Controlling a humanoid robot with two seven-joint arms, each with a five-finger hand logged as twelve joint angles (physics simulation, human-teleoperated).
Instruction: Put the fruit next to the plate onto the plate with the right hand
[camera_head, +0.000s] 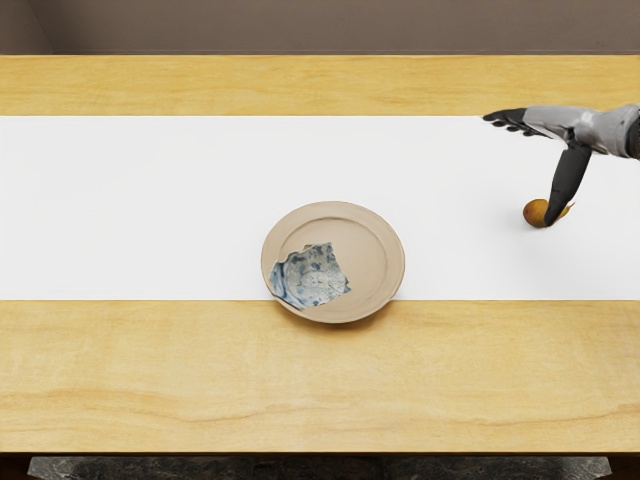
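Note:
A small orange-brown fruit lies on the white runner, well to the right of the tan plate. The plate carries a blue-white patterned patch on its lower left part. My right hand reaches in from the right edge and hovers over the fruit. Its fingers stretch out flat to the left, while the dark thumb points down and touches the fruit's right side. Nothing is enclosed in the hand. No left arm shows.
A white runner crosses the wooden table from left to right, with both plate and fruit on it. Bare wood lies in front and behind.

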